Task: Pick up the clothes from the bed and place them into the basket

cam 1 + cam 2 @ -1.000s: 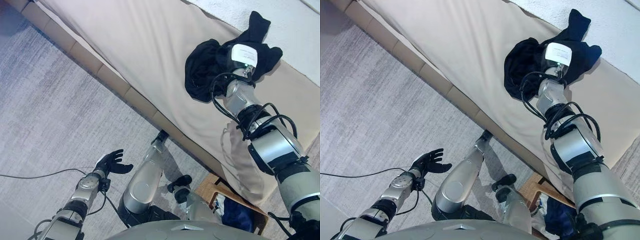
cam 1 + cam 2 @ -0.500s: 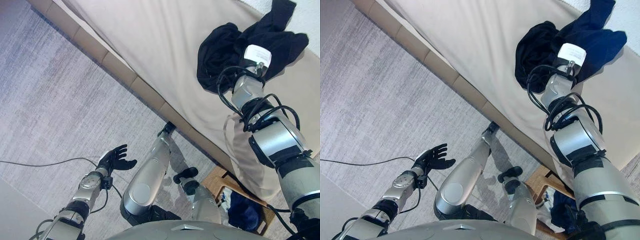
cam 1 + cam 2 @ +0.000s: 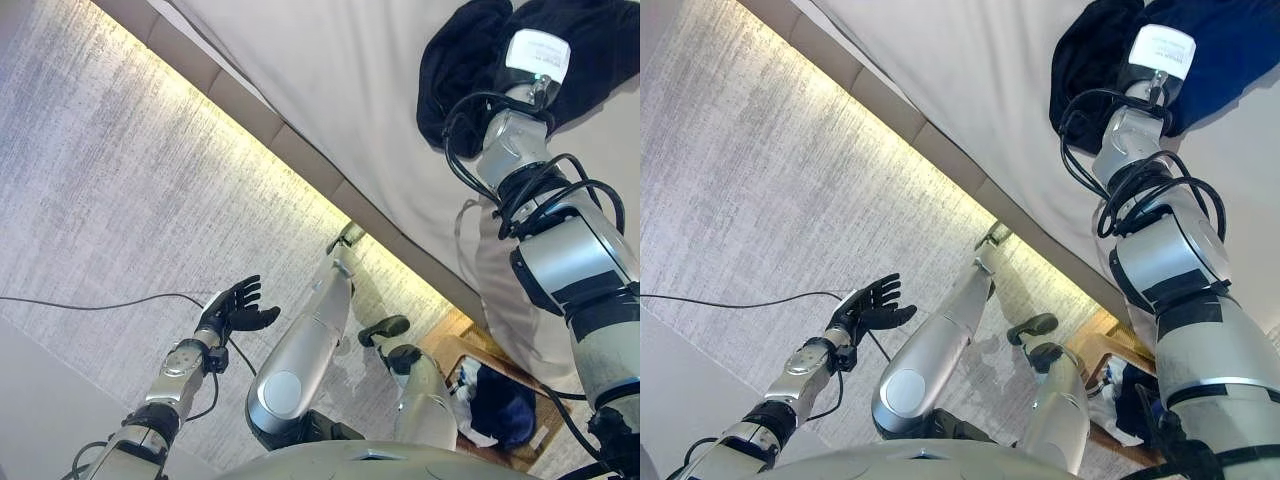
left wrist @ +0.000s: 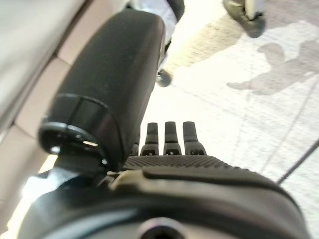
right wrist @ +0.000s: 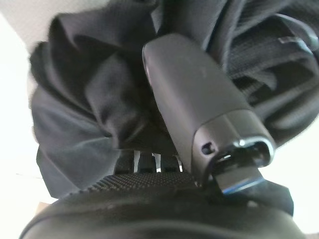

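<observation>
A bundle of dark clothes (image 3: 455,75) lies on the beige bed (image 3: 330,90) at the upper right. My right hand (image 5: 194,94) is buried in it. In the right wrist view the thumb presses over the bunched dark clothes (image 5: 84,99) and the fingers are still almost straight. My left hand (image 3: 235,308) hangs over the grey carpet at the lower left, open, fingers spread and holding nothing. The wicker basket (image 3: 452,348) stands on the floor at the lower right, beside the bed, with blue cloth (image 3: 500,408) inside.
The bed's padded tan side rail (image 3: 240,105) runs diagonally from the upper left to the basket. Grey carpet (image 3: 110,180) fills the left half, lit brightly along the rail.
The whole picture has shifted up and to the right, so the camera moved. My right hand stays in the dark clothes. My left hand stays open over the carpet.
</observation>
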`<state>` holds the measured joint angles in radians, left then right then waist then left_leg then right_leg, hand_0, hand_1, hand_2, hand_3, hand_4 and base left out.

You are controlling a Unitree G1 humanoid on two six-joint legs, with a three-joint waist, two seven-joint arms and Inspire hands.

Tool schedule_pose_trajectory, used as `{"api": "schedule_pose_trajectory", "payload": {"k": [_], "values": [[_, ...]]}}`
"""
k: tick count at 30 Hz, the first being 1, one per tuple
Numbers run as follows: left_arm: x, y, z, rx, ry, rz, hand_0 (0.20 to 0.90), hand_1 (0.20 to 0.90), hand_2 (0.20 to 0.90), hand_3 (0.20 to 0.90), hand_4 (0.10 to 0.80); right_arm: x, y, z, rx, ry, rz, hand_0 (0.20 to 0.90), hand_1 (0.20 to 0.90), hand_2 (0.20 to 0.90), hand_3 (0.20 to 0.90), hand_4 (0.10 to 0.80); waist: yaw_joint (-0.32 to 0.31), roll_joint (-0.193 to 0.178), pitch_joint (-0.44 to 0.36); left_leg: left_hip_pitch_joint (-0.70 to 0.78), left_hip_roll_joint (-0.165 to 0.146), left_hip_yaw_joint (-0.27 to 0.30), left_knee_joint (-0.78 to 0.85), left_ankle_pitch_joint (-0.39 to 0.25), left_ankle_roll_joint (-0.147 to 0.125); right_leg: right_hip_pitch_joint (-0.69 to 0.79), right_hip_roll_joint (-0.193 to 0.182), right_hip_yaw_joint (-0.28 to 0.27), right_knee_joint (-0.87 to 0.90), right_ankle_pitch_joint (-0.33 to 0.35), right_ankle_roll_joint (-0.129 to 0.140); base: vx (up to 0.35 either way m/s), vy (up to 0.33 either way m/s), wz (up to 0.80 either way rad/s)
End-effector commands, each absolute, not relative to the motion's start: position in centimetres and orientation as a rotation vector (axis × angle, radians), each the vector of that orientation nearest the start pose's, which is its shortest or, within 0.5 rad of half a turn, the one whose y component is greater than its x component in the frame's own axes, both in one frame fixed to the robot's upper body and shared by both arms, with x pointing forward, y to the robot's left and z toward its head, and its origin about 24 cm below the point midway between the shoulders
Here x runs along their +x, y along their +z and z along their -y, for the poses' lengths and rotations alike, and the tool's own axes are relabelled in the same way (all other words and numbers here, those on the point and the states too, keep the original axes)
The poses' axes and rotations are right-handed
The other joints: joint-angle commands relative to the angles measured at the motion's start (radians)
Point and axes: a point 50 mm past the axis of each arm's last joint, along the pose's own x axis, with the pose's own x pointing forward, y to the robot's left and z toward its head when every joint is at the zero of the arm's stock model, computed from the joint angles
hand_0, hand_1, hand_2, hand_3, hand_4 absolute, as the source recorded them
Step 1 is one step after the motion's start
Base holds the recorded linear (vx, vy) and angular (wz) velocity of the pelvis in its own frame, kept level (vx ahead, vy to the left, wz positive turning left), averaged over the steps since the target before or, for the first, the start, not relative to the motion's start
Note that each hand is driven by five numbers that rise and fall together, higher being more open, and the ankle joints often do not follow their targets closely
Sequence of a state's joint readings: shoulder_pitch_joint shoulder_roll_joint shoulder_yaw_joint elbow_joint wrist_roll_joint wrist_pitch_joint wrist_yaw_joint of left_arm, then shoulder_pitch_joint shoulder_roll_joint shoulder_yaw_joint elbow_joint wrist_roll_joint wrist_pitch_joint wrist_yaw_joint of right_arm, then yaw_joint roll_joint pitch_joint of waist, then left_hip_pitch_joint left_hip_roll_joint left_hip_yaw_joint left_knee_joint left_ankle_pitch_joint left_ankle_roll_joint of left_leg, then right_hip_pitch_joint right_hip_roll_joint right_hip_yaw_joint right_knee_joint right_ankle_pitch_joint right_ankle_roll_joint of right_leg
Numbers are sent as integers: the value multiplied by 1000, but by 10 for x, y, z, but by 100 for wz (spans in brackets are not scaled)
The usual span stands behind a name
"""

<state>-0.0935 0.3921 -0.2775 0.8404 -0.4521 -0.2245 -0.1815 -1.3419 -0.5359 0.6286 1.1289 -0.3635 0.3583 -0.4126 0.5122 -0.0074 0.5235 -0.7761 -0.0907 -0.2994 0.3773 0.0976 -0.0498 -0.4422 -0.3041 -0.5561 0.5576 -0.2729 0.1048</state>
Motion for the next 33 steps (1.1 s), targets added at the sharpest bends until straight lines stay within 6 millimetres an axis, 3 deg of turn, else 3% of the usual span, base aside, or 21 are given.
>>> {"api": "schedule_pose_trajectory", "payload": {"k": [1,6,10,14,20,25,33], "values": [[178,-99,-245,12,-49,-614,900,900,900,900,800,402,325,159,-1081,-591,675,300,300,300,200,100,14,32,-3,73,9,144,32,-141,102,-49,-11,-8,123,145,-1,-1,-17,-30],[172,-99,-260,46,1,-635,900,900,900,900,800,377,360,148,-939,-673,968,300,300,300,200,100,-13,-1,-3,151,36,162,0,-143,102,44,17,31,52,175,7,2,-112,-19],[174,-96,-274,116,25,-658,900,900,900,900,800,356,390,164,-908,-783,1087,300,300,300,200,100,-37,-45,-4,289,47,183,-81,-141,90,192,54,74,-84,211,14,14,-188,-14],[169,-99,-283,211,20,-746,900,900,900,900,800,343,399,186,-923,-847,1082,300,300,300,200,100,-75,-89,-100,431,62,207,-198,-141,70,319,95,92,-235,224,18,70,-171,-16],[153,-111,-285,307,-4,-898,900,900,900,900,800,321,394,228,-965,-908,1014,300,300,300,200,100,-175,-111,-262,627,66,257,-330,-142,58,446,142,142,-384,238,23,90,-81,-29],[141,-124,-281,343,-23,-1020,900,900,900,900,800,310,375,262,-981,-904,909,300,300,300,200,100,-302,-87,-385,772,82,336,-401,-130,67,497,179,216,-454,251,18,-14,-67,-45],[140,-134,-258,306,-73,-1062,900,900,900,900,800,293,347,292,-1030,-886,824,300,300,300,200,100,-441,-50,-448,865,100,417,-454,-129,50,524,218,322,-546,249,-15,-84,-84,-56]]}}
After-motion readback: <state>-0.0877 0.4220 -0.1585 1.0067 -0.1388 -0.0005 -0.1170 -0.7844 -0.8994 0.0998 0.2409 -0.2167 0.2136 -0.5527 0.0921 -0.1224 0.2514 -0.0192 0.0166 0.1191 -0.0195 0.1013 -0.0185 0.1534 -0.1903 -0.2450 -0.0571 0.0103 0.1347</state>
